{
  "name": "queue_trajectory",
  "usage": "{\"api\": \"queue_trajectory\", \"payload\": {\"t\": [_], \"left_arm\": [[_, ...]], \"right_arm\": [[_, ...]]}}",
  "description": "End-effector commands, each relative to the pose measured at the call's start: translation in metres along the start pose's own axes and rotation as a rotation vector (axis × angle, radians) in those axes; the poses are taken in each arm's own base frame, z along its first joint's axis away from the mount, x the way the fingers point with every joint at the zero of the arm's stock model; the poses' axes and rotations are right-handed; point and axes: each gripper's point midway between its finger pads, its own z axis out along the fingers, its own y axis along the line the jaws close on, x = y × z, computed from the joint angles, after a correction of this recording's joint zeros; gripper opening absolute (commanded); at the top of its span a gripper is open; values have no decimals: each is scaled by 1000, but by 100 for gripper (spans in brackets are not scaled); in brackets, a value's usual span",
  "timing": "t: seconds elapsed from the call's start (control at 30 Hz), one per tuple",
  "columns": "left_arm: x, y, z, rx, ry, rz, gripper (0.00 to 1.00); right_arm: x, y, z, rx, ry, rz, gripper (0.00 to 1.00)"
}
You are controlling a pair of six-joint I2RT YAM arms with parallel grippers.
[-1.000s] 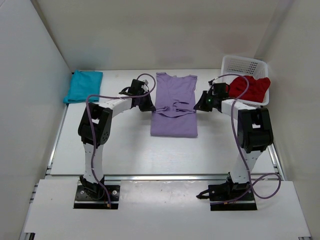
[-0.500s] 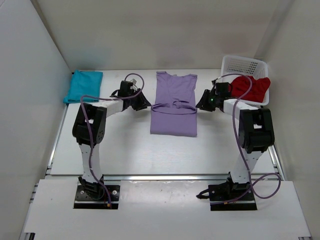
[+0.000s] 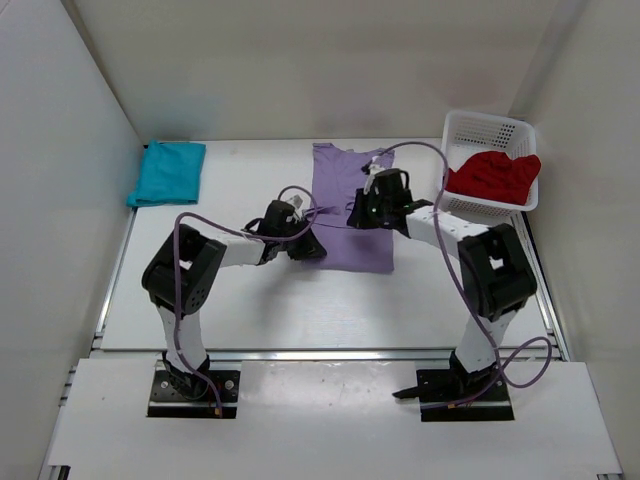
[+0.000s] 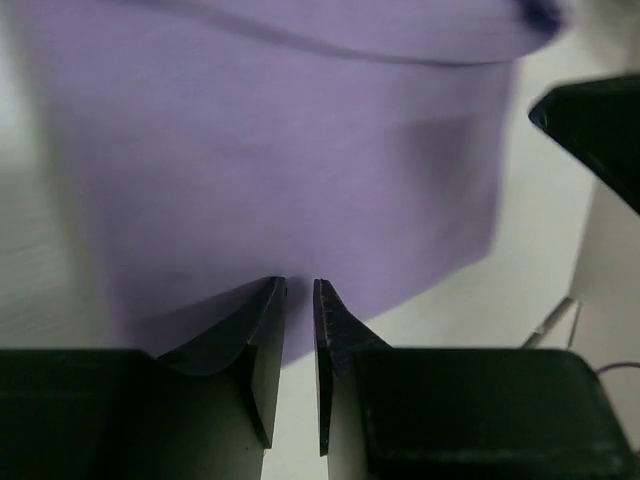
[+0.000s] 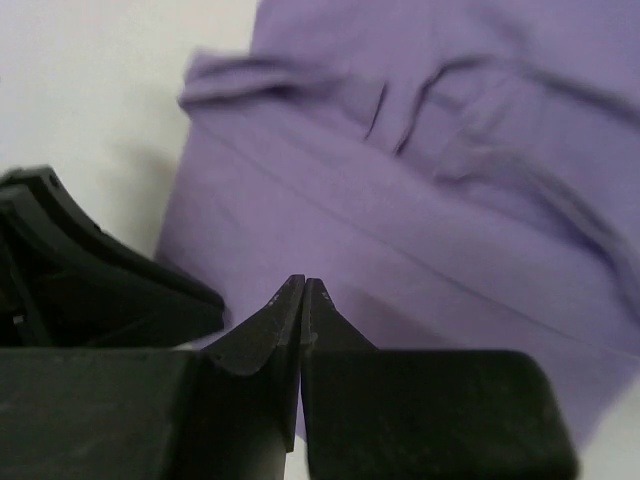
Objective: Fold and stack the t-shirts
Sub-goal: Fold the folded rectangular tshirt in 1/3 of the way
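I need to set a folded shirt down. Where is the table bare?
Bare table lies in front of the lavender shirt, between the arms, and at the back between it and the teal shirt. Crowded: mid-table, where the left gripper and right gripper are at that shirt, and the basket holding the red shirt.

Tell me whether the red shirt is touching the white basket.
Touching. The top view shows the red shirt heaped in the white basket, overlapping its rim.

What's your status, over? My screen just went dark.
Right gripper shut, left gripper barely open, both at lavender shirt. Teal shirt far left, red shirt in basket. Nothing stacked, nothing blocking.
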Motion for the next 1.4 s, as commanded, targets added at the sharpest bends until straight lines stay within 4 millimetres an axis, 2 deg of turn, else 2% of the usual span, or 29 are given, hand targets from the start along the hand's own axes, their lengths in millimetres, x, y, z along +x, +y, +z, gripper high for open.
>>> {"api": "queue_trajectory", "payload": {"t": [0.0,0.07,0.1,0.17,0.27,0.37,0.5,0.57,0.6,0.63,0.67,0.7,0.73,0.77,0.83,0.87,0.9,0.93,0.97,1.0,1.1,1.17,1.23,1.3,1.33,1.37], "left_arm": [[3,22,-2,-33,-6,-47,28],[11,29,-6,-36,-2,-59,28],[11,30,-6,-34,-6,-61,28],[20,31,-10,-29,6,-76,28],[28,22,-13,48,23,-131,28],[38,25,-12,32,44,-123,27],[42,30,-15,-2,39,-89,27],[43,33,-18,-17,35,-76,28],[38,33,-20,-20,18,-73,28],[42,34,-20,-27,28,-62,27],[44,32,-22,-23,35,-61,28],[46,31,-22,-29,33,-52,27],[46,31,-24,-29,38,-50,27],[46,27,-26,-20,38,-42,28],[42,23,-29,-18,24,-35,28],[41,20,-30,-12,23,-28,28],[42,15,-31,-1,24,-20,28],[42,14,-34,2,27,-19,27],[37,8,-36,11,15,-15,28],[37,8,-37,15,14,-14,28],[30,8,-44,22,-9,-21,28],[27,7,-51,28,-24,-20,28],[25,16,-53,13,-36,-36,29],[18,18,-54,3,-52,-41,29],[14,22,-54,-8,-60,-43,29],[16,23,-52,-10,-51,-34,29]], "right_arm": [[11,6,24,-20,43,-35,0],[22,6,36,-25,79,-30,0],[15,10,37,-32,62,-41,0],[26,8,47,-23,88,-39,0],[31,-2,54,4,93,-21,0],[29,-14,65,52,55,-8,0],[14,-37,79,113,-5,4,0],[-7,-52,84,147,-52,27,0],[-21,-51,87,143,-82,30,0],[-43,-50,85,115,-121,51,0],[-54,-55,88,104,-124,70,0],[-60,-58,83,102,-118,87,0],[-81,-50,75,91,-147,76,0],[-84,-48,69,83,-135,75,0],[-98,-35,42,69,-172,52,0],[-94,-30,31,64,-170,37,1],[-78,-30,27,57,-143,44,0],[-85,-23,13,32,-166,43,0],[-64,-27,12,30,-131,62,0],[-55,-23,6,10,-135,66,0],[-43,0,4,-73,-113,66,0],[-20,11,24,-111,-28,57,0],[-11,29,37,-196,30,75,0],[6,30,56,-241,85,114,0],[1,38,59,-263,80,112,0],[9,34,67,-265,105,131,0]]}}
